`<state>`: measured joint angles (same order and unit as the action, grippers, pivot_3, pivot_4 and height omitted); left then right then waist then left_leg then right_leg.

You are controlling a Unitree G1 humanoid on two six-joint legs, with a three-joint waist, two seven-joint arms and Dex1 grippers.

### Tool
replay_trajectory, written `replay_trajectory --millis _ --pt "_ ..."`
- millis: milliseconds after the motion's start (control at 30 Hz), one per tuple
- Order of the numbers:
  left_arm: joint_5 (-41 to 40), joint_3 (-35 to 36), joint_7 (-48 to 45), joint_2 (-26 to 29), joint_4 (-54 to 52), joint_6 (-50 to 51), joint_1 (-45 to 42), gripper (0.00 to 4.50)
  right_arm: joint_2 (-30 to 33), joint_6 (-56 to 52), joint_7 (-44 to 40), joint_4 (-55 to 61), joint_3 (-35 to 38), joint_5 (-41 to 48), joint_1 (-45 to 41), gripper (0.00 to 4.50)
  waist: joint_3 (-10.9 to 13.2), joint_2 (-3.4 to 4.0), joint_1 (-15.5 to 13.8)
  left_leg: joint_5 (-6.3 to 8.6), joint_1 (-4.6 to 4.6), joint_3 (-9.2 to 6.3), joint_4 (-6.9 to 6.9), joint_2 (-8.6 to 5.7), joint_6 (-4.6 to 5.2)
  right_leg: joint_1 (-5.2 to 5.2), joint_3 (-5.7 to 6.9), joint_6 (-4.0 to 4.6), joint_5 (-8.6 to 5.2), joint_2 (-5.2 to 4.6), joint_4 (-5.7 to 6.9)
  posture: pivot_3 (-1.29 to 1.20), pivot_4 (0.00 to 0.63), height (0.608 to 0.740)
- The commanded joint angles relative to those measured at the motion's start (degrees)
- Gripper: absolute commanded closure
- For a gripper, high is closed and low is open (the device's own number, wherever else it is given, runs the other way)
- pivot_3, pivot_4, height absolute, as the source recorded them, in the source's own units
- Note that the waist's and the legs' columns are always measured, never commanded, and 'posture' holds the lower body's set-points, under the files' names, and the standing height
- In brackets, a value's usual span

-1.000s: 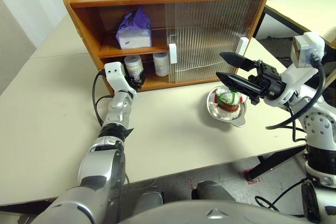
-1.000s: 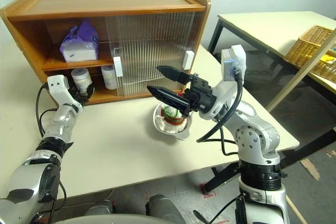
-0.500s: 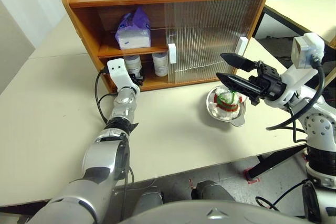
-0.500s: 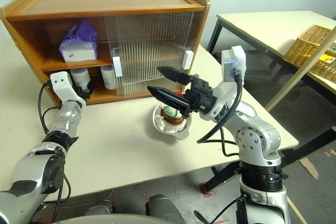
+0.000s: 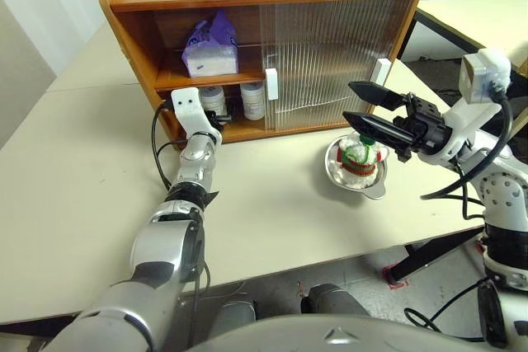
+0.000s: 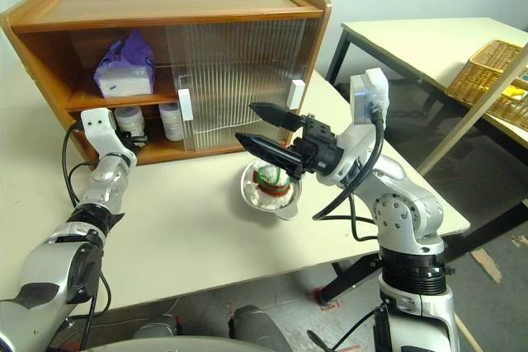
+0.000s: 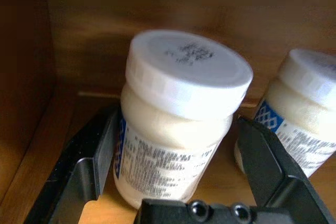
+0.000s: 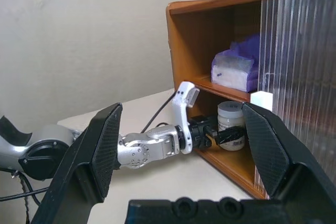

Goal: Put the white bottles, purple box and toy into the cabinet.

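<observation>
Two bottles [image 5: 213, 99] [image 5: 253, 98] and purple box [image 5: 209, 51] sit in cabinet [image 5: 140, 30]; toy [image 5: 360, 155] remains in bowl [image 5: 332, 167]. Left gripper [image 7: 173, 161] spread around bottle, right gripper [image 5: 360, 103] wide, empty.

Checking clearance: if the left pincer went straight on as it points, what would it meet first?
The left pincer, open, already straddles a squat white plastic jar on the cabinet's lower shelf; that jar comes first, probably at once.
</observation>
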<state>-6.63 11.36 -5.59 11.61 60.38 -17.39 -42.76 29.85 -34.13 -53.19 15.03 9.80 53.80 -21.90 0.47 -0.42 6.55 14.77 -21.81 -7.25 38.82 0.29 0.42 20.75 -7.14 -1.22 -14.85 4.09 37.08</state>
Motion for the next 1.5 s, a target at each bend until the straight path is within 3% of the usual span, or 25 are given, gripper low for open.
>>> replay_trajectory --millis 33,300,567,833,967,1100,1367,1500 --pt "1.0 -1.9 -1.0 -1.6 -5.5 0.0 2.6 0.03 -0.5 0.6 0.2 -0.8 -0.6 -1.3 -0.7 0.0 0.0 0.0 -0.1 0.0 0.0 0.0 0.0 0.0 0.0 0.0 0.0 0.0 -0.01 0.0 -0.01 -0.16 0.007 0.74" --pt "0.7 -2.3 -0.2 -1.3 -16.8 4.1 10.3 0.03 -0.7 0.4 -0.4 -1.0 -0.5 -1.5 -1.0 0.0 0.0 -0.01 -0.2 0.0 0.0 0.01 -0.03 -0.01 0.0 -0.01 0.02 0.0 -0.01 0.0 -0.05 -0.14 0.0 0.74" --pt "-0.9 -0.1 1.4 -0.5 -18.5 6.3 12.6 0.03 -0.6 0.3 -1.1 -1.2 -0.8 -1.6 -1.4 0.0 0.0 -0.01 -0.8 0.0 0.04 0.0 -0.01 -0.01 0.0 -0.05 0.03 0.05 0.02 0.0 -0.05 -0.13 0.0 0.74" --pt "-2.7 -2.4 -7.3 0.1 -29.9 9.9 18.2 0.03 -0.4 0.2 -1.7 -1.7 -0.8 -1.8 -1.8 0.0 0.0 0.0 -1.5 0.0 0.03 0.0 -0.03 -0.01 -0.01 -0.05 0.02 0.11 0.01 0.0 -0.05 -0.13 0.0 0.74" --pt "-8.0 -3.7 -15.8 0.4 -39.8 15.0 22.0 0.03 -0.4 0.2 -1.7 -1.8 -0.8 -1.8 -1.8 0.0 0.0 -0.01 -1.6 0.01 0.03 0.01 -0.07 -0.01 -0.02 -0.04 0.04 0.16 0.0 0.0 -0.05 -0.13 0.0 0.74" --pt "-14.1 -11.5 -28.5 1.7 -55.8 23.7 25.3 0.03 -0.8 0.4 -1.8 -2.4 -1.2 -2.2 -2.2 0.0 0.0 -0.01 -2.2 0.03 0.01 0.01 -0.05 -0.01 -0.06 -0.03 0.06 0.25 0.02 0.0 -0.04 -0.12 0.0 0.74" --pt "-13.4 -18.4 -27.9 -3.7 -60.6 29.6 19.6 0.03 -1.1 0.7 -2.3 -3.3 -1.3 -2.9 -2.9 0.0 0.0 -0.01 -2.7 0.04 0.07 -0.02 0.01 0.03 -0.08 -0.07 0.02 0.49 0.11 -0.02 -0.02 -0.12 0.0 0.74" --pt "-11.1 -18.7 -24.2 -7.1 -57.3 29.4 16.7 1.33 -1.2 0.8 -2.2 -3.2 -1.3 -3.0 -2.8 0.0 0.0 -0.01 -2.7 0.03 0.12 -0.02 0.02 0.05 -0.08 -0.13 0.01 0.46 0.1 -0.02 -0.02 -0.13 0.0 0.74"
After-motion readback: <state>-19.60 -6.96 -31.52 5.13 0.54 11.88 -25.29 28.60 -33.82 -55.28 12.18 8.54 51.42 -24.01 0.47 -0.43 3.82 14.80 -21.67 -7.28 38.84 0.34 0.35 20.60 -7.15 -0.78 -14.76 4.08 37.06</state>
